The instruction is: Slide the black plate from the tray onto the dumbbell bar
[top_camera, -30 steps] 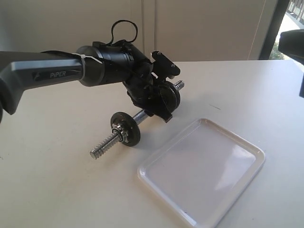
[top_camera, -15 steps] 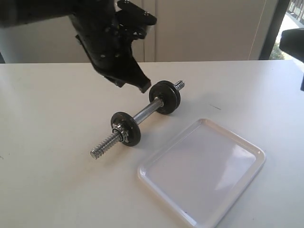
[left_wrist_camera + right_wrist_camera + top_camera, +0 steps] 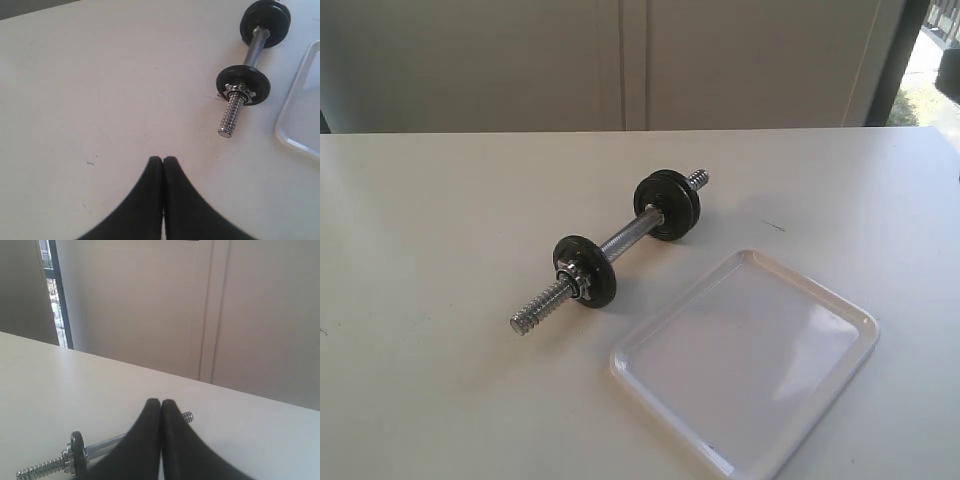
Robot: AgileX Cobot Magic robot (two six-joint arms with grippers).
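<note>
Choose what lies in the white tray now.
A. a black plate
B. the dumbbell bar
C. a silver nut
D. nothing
D: the tray shows only its bare white floor, while the black plates sit on the dumbbell bar, which lies on the table beside the tray.

One dumbbell bar (image 3: 625, 237), three black plates (image 3: 588, 277), one tray (image 3: 750, 365)

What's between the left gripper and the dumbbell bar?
Only bare table: in the left wrist view, nothing sits between the shut left gripper and the threaded end of the dumbbell bar.
</note>
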